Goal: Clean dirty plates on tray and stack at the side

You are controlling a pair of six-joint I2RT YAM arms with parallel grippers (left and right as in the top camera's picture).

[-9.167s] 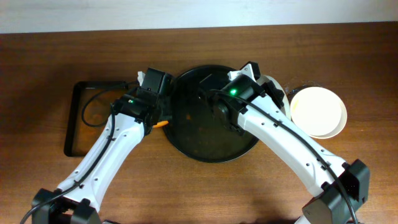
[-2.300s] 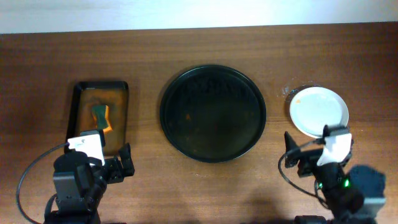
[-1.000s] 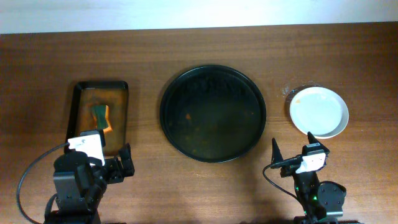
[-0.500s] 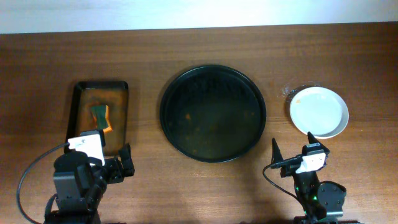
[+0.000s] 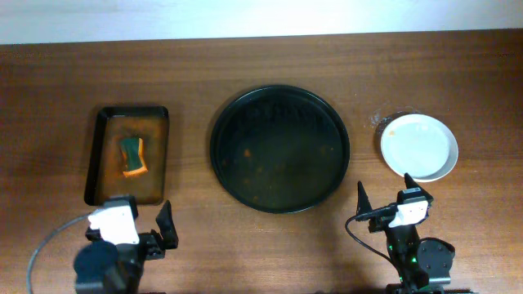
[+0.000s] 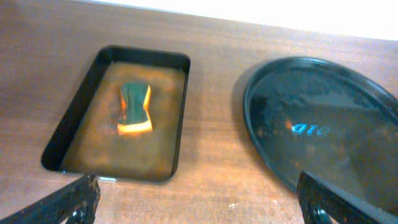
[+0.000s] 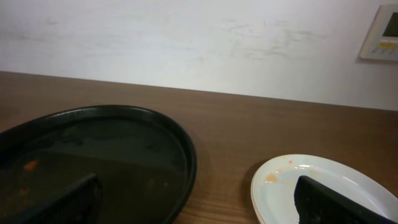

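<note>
The round black tray point(image 5: 279, 149) sits mid-table with no plate on it, only a few orange specks. White plates point(image 5: 419, 147) lie on the wood to its right; the top one point(image 7: 298, 186) carries a small orange smear near its rim. A green and orange sponge point(image 5: 132, 155) lies in the rectangular black pan point(image 5: 96, 155) at the left. My left gripper point(image 5: 139, 233) is open near the front edge, below the pan. My right gripper point(image 5: 384, 214) is open near the front edge, below the plates. Neither holds anything.
In the left wrist view the pan point(image 6: 68, 124) with the sponge point(image 6: 135, 109) is ahead left and the round tray point(image 6: 323, 130) ahead right. A glossy wet patch point(image 5: 382, 119) marks the wood beside the plates. A white wall point(image 7: 186, 43) rises behind the table.
My left arm has drawn back toward the front edge, uncovering the pan's lower end. The right arm, tray, plates and sponge have stayed put over the last second.
</note>
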